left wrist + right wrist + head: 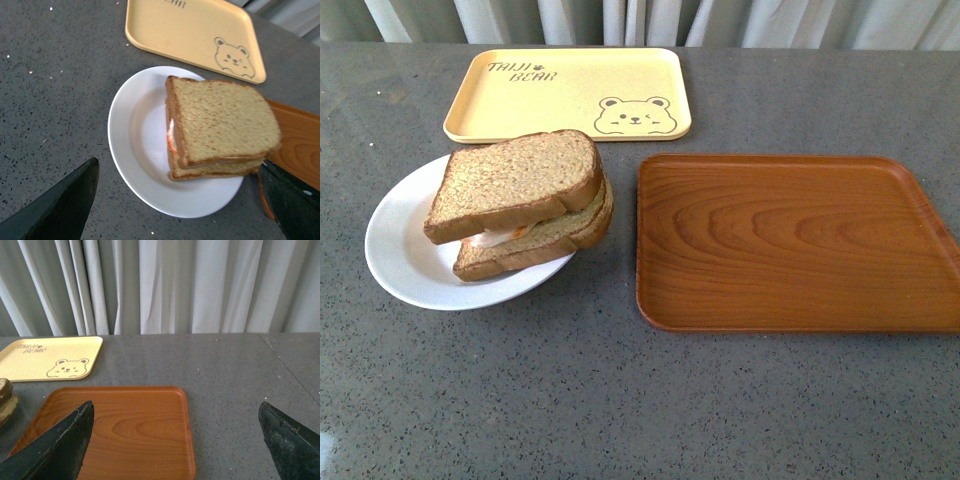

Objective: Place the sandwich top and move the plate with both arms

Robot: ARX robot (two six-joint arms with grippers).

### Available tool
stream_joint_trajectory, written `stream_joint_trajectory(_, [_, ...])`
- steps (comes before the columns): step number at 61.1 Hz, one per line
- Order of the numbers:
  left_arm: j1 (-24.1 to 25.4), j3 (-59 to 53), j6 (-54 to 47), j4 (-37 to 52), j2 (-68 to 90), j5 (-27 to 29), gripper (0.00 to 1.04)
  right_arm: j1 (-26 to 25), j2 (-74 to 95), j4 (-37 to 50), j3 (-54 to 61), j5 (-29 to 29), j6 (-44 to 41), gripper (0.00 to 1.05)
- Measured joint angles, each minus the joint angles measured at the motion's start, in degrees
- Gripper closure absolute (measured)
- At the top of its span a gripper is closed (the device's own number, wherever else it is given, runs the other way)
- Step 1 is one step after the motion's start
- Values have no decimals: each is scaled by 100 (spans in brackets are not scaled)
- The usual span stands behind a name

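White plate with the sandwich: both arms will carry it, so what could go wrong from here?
The speckled brown top bread slice sits skewed on the lower slice, so a tilt could slide it off. Both lie off-centre, overhanging the rim of the round white plate toward the brown wood-grain tray, so the load may tip that way when lifted.

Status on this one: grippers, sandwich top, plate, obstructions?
Left gripper open, facing plate; right gripper open, facing wooden tray. Sandwich top on the sandwich, on the plate. Tray close beside plate.
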State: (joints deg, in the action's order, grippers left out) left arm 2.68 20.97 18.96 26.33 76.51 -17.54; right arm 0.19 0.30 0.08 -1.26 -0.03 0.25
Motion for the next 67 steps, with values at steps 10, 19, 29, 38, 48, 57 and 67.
stream_joint_trajectory(10, [306,529,361,531,1561,-98,9,0,0,0,0,2,0,9])
stream_joint_trajectory(19, [459,785,599,772,2441,-85,9,0,0,0,0,0,0,9])
stream_joint_trajectory(29, [551,1001,719,975,3209,-15,9,0,0,0,0,2,0,9])
stream_joint_trajectory(38, [570,1060,798,1021,3506,107,9,0,0,0,0,0,0,9])
stream_joint_trajectory(48, [540,1104,909,1049,3580,131,9,0,-2,0,0,0,0,9])
stream_joint_trajectory(57, [503,1158,1029,1005,3609,122,9,0,0,0,0,0,0,9])
stream_joint_trajectory(67, [485,1215,1132,903,3611,57,9,0,0,0,0,0,0,9])
